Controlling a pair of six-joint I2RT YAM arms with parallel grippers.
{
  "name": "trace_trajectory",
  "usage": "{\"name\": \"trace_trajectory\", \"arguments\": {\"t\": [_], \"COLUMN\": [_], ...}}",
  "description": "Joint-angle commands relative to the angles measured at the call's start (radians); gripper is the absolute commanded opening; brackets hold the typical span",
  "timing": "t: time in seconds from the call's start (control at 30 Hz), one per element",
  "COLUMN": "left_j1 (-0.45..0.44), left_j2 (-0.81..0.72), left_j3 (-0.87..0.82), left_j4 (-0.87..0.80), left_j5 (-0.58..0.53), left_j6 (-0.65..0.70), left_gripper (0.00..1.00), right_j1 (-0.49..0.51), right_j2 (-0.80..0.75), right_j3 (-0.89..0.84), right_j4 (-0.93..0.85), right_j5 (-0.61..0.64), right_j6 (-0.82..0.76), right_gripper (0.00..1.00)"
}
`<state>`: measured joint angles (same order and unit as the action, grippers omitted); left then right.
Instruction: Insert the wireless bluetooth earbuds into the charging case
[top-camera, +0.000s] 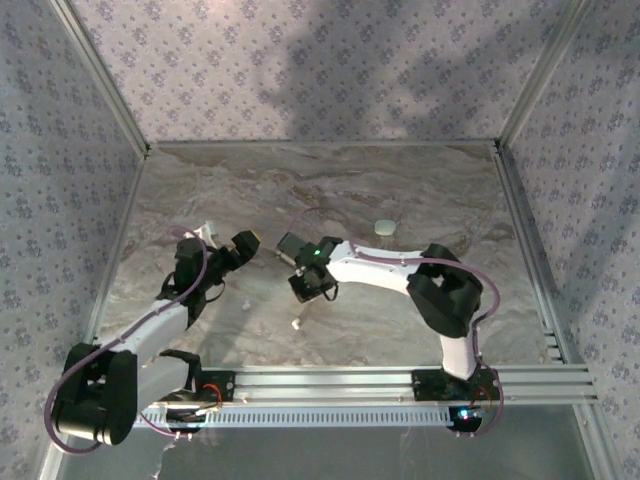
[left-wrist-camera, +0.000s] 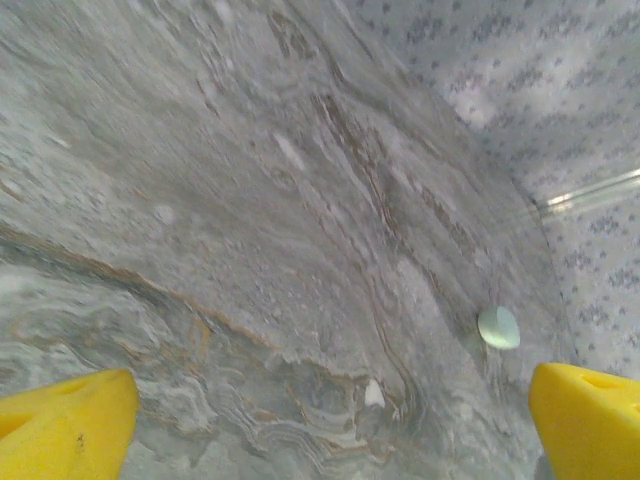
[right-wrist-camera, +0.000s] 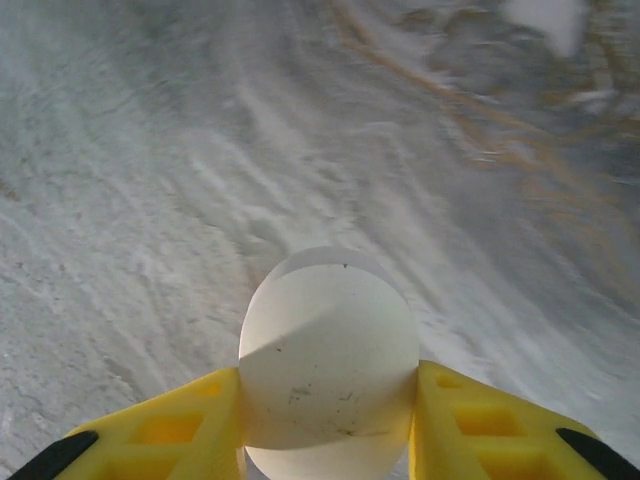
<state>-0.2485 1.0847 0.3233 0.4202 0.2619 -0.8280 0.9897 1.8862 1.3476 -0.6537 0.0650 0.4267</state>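
My right gripper (right-wrist-camera: 328, 398) is clamped on the white oval charging case (right-wrist-camera: 328, 345), whose long axis runs out along the fingers. Left gripper (left-wrist-camera: 330, 385) is wide open and empty. An earbud (top-camera: 296, 323) lies on the table (top-camera: 420, 180) near the right gripper, too tiny to tell its heading.

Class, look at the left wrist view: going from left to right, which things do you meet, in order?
A yellow finger → small whitish bit → pale green oval case → other yellow finger.

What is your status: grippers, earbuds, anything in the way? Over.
Left gripper open, empty. Right gripper shut on white case. One earbud loose on table, not inserted. Pale green case apart, no obstruction seen.
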Motion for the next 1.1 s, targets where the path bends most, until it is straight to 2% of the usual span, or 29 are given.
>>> {"name": "trace_trajectory", "arguments": {"t": [0.0, 0.1, 0.27, 0.57, 0.8, 1.07], "left_j1": [-0.057, -0.114, -0.185, -0.271, -0.325, -0.332], "left_j2": [0.041, 0.088, 0.203, 0.435, 0.509, 0.574], "left_j3": [0.065, 0.092, 0.138, 0.229, 0.285, 0.321], "left_j4": [0.057, 0.075, 0.160, 0.339, 0.344, 0.354], "left_j5": [0.055, 0.072, 0.170, 0.371, 0.434, 0.476], "left_j6": [0.037, 0.064, 0.074, 0.003, 0.006, -0.010], "left_gripper": [1.00, 1.00, 0.99, 0.83, 0.76, 0.73], "right_j1": [-0.062, -0.128, -0.245, -0.445, -0.525, -0.553], "right_j2": [-0.089, -0.145, -0.246, -0.395, -0.432, -0.437], "right_j3": [-0.069, -0.137, -0.263, -0.407, -0.452, -0.473], "right_j4": [0.047, 0.103, 0.179, 0.302, 0.381, 0.430], "right_j5": [-0.060, -0.132, -0.275, -0.517, -0.637, -0.701], "right_j6": [0.027, 0.017, 0.022, 0.064, 0.112, 0.148], "right_gripper": [0.39, 0.39, 0.39, 0.40, 0.40, 0.40]}}
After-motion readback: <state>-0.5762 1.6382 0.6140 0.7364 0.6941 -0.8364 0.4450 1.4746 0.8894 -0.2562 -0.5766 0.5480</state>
